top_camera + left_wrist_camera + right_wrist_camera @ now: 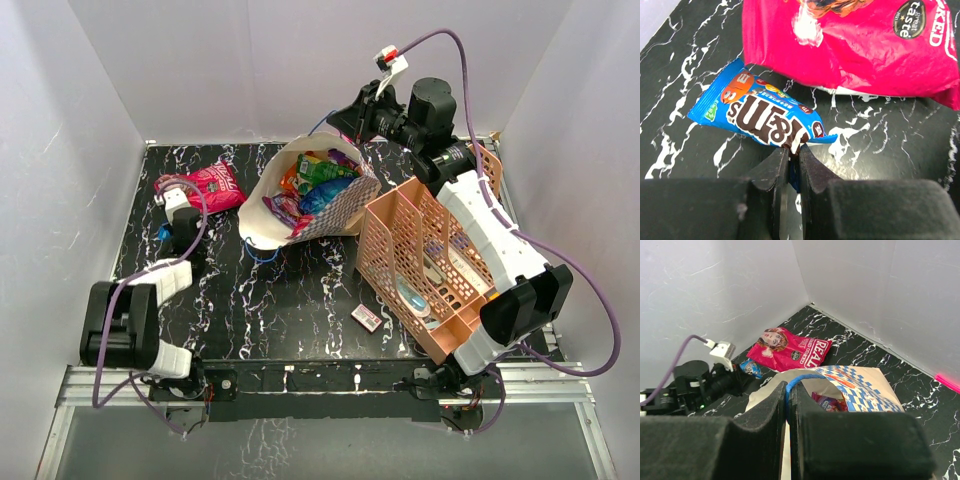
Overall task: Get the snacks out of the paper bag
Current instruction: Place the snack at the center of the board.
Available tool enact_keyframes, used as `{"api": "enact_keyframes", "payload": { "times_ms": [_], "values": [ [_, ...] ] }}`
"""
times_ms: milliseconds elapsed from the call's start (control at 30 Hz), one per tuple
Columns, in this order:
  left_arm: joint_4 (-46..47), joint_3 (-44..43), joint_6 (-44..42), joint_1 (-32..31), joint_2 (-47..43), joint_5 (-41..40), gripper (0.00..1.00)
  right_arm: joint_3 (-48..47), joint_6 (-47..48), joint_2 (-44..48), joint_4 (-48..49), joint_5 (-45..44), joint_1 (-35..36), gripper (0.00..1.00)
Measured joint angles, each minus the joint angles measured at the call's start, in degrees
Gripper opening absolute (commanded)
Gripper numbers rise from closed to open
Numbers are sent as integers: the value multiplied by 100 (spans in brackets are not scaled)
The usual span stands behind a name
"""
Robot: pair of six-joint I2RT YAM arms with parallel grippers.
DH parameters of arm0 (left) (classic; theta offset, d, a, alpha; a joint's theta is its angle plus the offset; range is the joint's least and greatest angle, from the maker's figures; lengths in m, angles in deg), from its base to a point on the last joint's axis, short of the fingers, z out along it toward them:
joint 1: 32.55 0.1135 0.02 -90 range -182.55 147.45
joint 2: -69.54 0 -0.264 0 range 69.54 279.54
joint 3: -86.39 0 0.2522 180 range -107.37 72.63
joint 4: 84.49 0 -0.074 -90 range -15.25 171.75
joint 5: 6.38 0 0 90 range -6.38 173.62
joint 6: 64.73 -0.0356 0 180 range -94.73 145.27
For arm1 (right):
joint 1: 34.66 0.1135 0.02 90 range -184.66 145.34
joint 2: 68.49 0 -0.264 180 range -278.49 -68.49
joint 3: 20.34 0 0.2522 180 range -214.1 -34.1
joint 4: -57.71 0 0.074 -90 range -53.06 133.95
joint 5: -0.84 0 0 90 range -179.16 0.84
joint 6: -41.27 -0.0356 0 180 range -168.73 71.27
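Paper bag (345, 205): blue-and-white checkered, white inside, tipped at mid-table, just beside the peach rack (420, 260)
Snacks (315, 180): green, orange and blue packets seen in its open mouth
Pink-red bag (212, 185): laid flat at far left, outside the bag
Blue packet (760, 112): beside it, corner pinched in the left gripper (794, 150)
Right gripper (788, 387): clamped on the bag's blue handle
Arms: right stretched over the rack, left held low
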Motion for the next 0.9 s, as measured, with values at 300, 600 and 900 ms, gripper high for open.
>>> {"api": "enact_keyframes", "payload": {
  "times_ms": [300, 600, 900],
  "values": [
    [-175, -365, 461, 487, 988, 343, 74, 0, 0, 0, 2, 83, 0, 8],
    [-1773, -586, 1681, 483, -752, 1309, 84, 96, -7, 0, 46, 109, -2, 8],
    [-3716, -3646, 1134, 470, -741, 3156, 86, 129, -11, 4, 103, 258, 0, 8]
  ]
}}
